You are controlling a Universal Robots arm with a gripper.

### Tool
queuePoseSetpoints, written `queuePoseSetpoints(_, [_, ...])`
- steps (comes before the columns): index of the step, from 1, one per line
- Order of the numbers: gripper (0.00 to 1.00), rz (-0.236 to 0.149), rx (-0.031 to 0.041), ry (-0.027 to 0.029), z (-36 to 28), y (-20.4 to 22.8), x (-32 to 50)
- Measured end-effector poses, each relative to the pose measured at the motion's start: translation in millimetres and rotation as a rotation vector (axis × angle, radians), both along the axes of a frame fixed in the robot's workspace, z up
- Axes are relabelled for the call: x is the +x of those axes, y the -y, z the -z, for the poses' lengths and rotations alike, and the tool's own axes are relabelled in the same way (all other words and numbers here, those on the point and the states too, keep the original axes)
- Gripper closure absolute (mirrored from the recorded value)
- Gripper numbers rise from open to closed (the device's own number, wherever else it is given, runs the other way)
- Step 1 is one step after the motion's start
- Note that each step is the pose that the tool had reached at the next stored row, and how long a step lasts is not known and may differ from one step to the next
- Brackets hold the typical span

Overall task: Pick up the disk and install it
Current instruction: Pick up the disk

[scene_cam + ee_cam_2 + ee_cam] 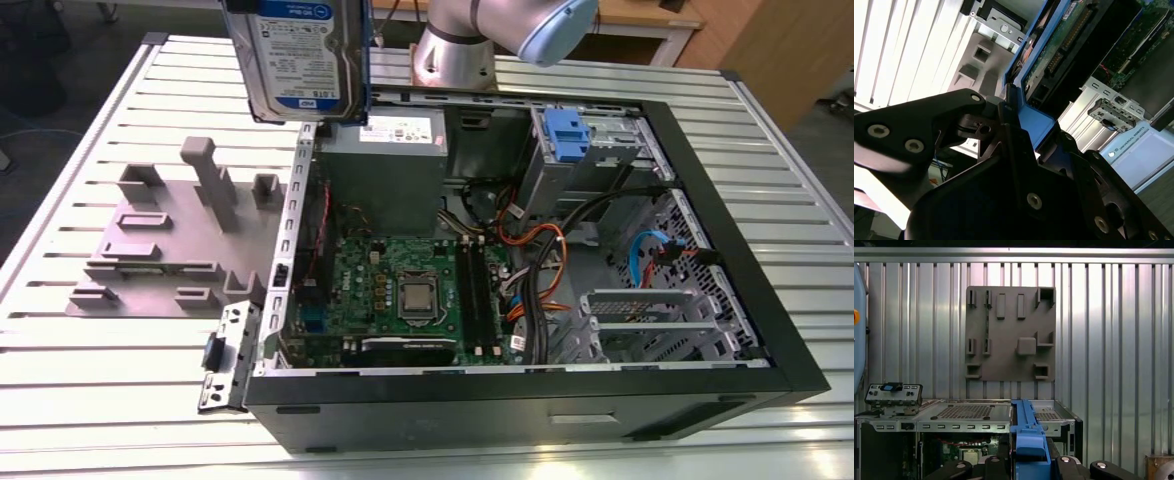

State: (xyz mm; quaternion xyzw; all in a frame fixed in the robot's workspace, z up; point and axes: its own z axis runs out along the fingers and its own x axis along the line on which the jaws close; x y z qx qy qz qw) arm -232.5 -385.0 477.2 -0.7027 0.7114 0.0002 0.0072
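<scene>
The disk (300, 60), a silver hard drive with a white-and-blue label and blue rails, hangs upright high above the back left corner of the open computer case (747, 300) in the exterior view. In the first wrist view its blue rail edge (1026, 437) runs between the black fingers (991, 462) of my gripper (1026, 462), which is shut on it. The second wrist view shows the same grip on the disk (1054, 55) by the gripper (1019, 132), with the drive's circuit-board side in sight. Below lies the case's drive bay with a blue latch (567, 135).
A grey fixture plate (147, 250) with upright pegs and slots lies on the slatted metal table (107, 370) at the case's left in the exterior view. The arm's base (454, 50) stands behind the case. Inside the case are the motherboard (400, 290), power supply (387, 160) and loose cables (547, 260).
</scene>
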Motion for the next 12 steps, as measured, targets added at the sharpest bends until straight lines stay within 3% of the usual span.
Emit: queuePoseSetpoints(12, [0.64, 0.000, -0.0007, -0.0001, 0.0, 1.0, 2.4])
